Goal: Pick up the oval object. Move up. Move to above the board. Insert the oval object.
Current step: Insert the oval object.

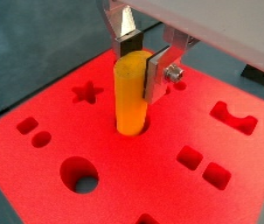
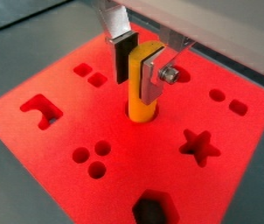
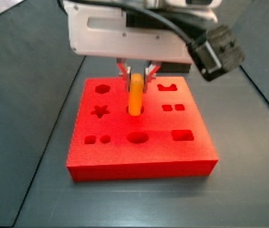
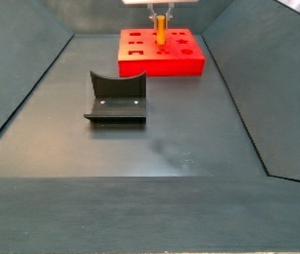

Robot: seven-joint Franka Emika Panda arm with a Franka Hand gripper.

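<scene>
The oval object (image 1: 131,109) is a tall orange-yellow peg. It stands upright with its lower end in a hole near the middle of the red board (image 1: 52,107). My gripper (image 1: 144,74) is right above the board, with its fingers on either side of the peg's upper part and shut on it. Both wrist views show this; the other one has the peg (image 2: 142,103), the gripper (image 2: 135,87) and the board (image 2: 111,188). A side view shows the peg (image 3: 137,98) under the gripper (image 3: 137,73) on the board (image 3: 116,126). From afar, the peg (image 4: 160,30), gripper (image 4: 161,12) and board (image 4: 180,62) sit at the far end.
The board has star, round, square and notched cut-outs around the peg. The dark fixture (image 4: 115,97) stands on the grey floor in front of the board. Sloping dark walls (image 4: 27,99) bound the floor on both sides.
</scene>
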